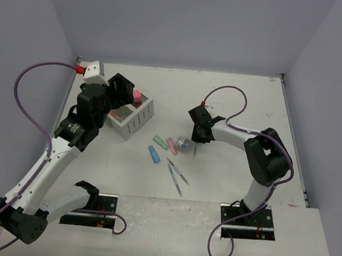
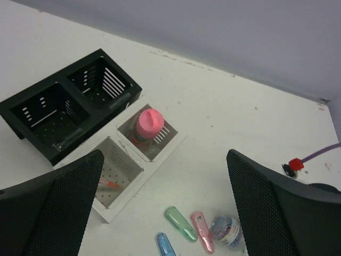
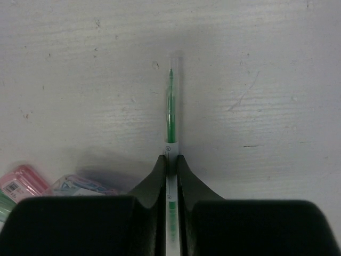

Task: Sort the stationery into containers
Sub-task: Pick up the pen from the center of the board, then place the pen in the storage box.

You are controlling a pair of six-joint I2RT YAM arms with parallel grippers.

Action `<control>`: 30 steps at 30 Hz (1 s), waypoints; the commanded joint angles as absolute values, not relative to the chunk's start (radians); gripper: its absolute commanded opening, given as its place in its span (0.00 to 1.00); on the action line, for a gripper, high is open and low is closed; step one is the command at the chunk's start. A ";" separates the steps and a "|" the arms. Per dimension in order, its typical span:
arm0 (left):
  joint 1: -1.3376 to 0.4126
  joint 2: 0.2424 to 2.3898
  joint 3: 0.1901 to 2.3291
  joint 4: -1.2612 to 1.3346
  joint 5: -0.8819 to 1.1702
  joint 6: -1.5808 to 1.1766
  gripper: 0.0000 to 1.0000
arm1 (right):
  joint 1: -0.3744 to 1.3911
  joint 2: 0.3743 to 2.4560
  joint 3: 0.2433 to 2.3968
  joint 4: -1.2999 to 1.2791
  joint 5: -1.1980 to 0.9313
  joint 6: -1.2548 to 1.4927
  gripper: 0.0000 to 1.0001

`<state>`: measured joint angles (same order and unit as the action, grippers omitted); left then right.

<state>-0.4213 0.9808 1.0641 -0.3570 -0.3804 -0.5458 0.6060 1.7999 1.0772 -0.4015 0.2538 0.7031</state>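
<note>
From above, the left gripper [image 1: 122,90] hangs over the white slatted two-compartment organiser box [image 1: 137,120], and the right gripper [image 1: 195,136] sits right of that box, past short green, pink and blue sticks [image 1: 160,142]. The left wrist view shows its jaws spread wide above the box, which holds a pink-capped bottle [image 2: 148,124] and an orange pen [image 2: 110,184] in separate compartments. The right wrist view shows jaws pinching a thin clear green-cored pen [image 3: 171,106].

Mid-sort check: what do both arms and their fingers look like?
The left arm and right arm have white links with black joints. A purple cable loops along each, ending in a red connector near the wrist. The left fingers are broad, black and mesh-textured; the right fingers are smooth, black and tapered.
</note>
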 commanded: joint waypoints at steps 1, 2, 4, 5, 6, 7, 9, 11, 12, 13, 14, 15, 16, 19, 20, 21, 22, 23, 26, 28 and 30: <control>-0.420 0.994 1.107 -0.319 -0.165 -0.499 1.00 | 0.612 1.707 1.014 -0.413 0.292 0.707 0.00; -0.420 1.003 1.101 -0.294 -0.103 -0.503 1.00 | 0.622 1.635 1.004 -0.409 0.299 0.691 0.00; -0.424 1.054 1.079 -0.172 0.189 -0.549 1.00 | 0.655 1.477 0.974 -0.382 0.329 0.611 0.00; -0.438 1.078 1.072 -0.126 0.250 -0.571 1.00 | 0.666 1.414 0.962 -0.363 0.327 0.572 0.00; -0.461 1.097 1.067 -0.088 0.314 -0.588 1.00 | 0.680 1.335 0.947 -0.334 0.308 0.530 0.00; -0.483 1.122 1.063 -0.027 0.364 -0.600 1.00 | 0.691 1.268 0.933 -0.305 0.283 0.495 0.00; -0.527 1.168 1.062 0.050 0.440 -0.611 1.00 | 0.701 1.151 0.891 -0.223 0.157 0.427 0.00; -0.579 1.210 1.079 0.140 0.524 -0.616 1.00 | 0.704 1.010 0.806 -0.086 -0.075 0.348 0.00; -0.599 1.226 1.086 0.168 0.537 -0.622 1.00 | 0.704 0.953 0.775 -0.036 -0.157 0.334 0.00; -0.613 1.235 1.085 0.206 0.553 -0.633 0.99 | 0.704 0.910 0.770 -0.011 -0.209 0.328 0.00; -0.618 1.239 1.077 0.225 0.576 -0.652 0.99 | 0.704 0.893 0.774 -0.018 -0.221 0.325 0.00; -0.621 1.241 1.076 0.252 0.594 -0.663 0.97 | 0.705 0.890 0.786 -0.035 -0.223 0.324 0.00; -0.624 1.244 1.077 0.270 0.606 -0.670 0.95 | 0.706 0.890 0.795 -0.047 -0.222 0.322 0.00; -0.628 1.260 1.087 0.263 0.607 -0.669 0.87 | 0.707 0.876 0.797 -0.043 -0.234 0.328 0.00; -0.629 1.265 1.088 0.259 0.606 -0.669 0.83 | 0.707 0.869 0.796 -0.033 -0.248 0.333 0.00; -0.629 1.269 1.088 0.252 0.606 -0.669 0.79 | 0.707 0.864 0.795 -0.024 -0.266 0.337 0.00; -0.629 1.277 1.088 0.247 0.610 -0.670 0.74 | 0.708 0.862 0.798 -0.016 -0.284 0.340 0.00; -0.630 1.289 1.090 0.243 0.619 -0.672 0.70 | 0.708 0.862 0.803 -0.011 -0.299 0.343 0.00; -0.641 1.323 1.092 0.236 0.641 -0.680 0.42 | 0.709 0.864 0.819 -0.006 -0.310 0.348 0.00; -0.642 1.337 1.091 0.233 0.667 -0.686 0.33 | 0.709 0.867 0.831 0.013 -0.295 0.347 0.00; -0.644 1.341 1.087 0.231 0.690 -0.689 0.29 | 0.709 0.867 0.842 0.018 -0.262 0.350 0.00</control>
